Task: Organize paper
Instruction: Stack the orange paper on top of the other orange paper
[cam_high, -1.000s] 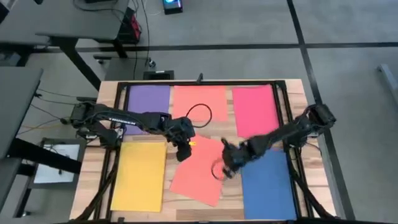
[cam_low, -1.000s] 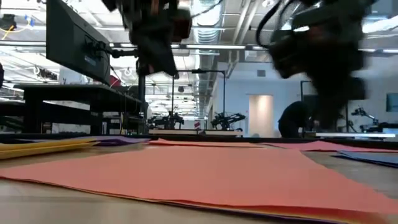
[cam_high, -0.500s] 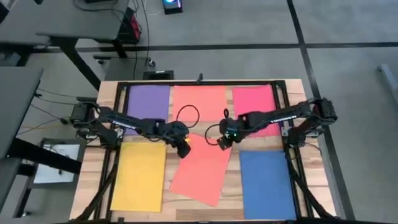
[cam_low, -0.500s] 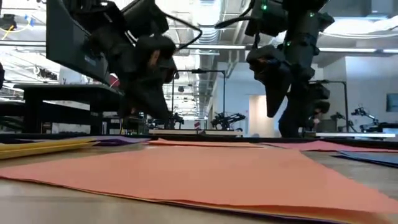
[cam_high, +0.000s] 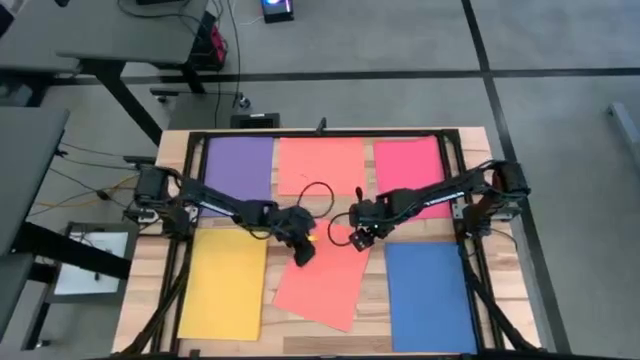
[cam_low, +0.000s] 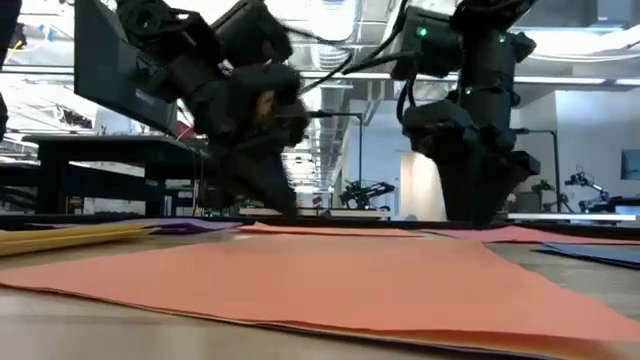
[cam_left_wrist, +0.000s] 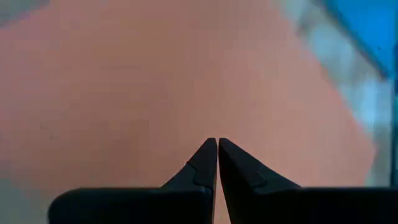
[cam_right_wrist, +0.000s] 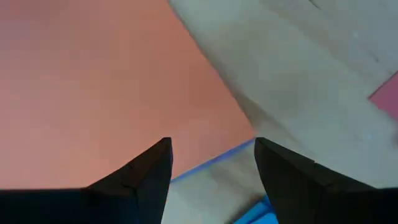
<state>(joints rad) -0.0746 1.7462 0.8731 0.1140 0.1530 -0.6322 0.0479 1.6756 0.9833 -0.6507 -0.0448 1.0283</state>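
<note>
From my remote seat, both arms meet over the skewed salmon sheet (cam_high: 325, 275) at mid-worktop (cam_high: 470, 150), a wooden slab with a black frame. The left pincer (cam_high: 303, 250) sits low on that sheet's far left part, its dark tapered fingers (cam_left_wrist: 208, 163) pressed tip to tip, clenched on nothing. The right pincer (cam_high: 360, 238) stands at the sheet's far right corner, fingers (cam_right_wrist: 149, 168) spread and released. Half a second ago the right pincer was farther back, beside the pink-red sheet (cam_high: 408, 175); it has dropped nearer. The thin, flat rectangles lie in two rows: purple (cam_high: 238, 170), a second salmon sheet (cam_high: 322, 160) and pink-red far; yellow (cam_high: 224, 282) and blue (cam_high: 430, 295) near. I can read no lettering.
</note>
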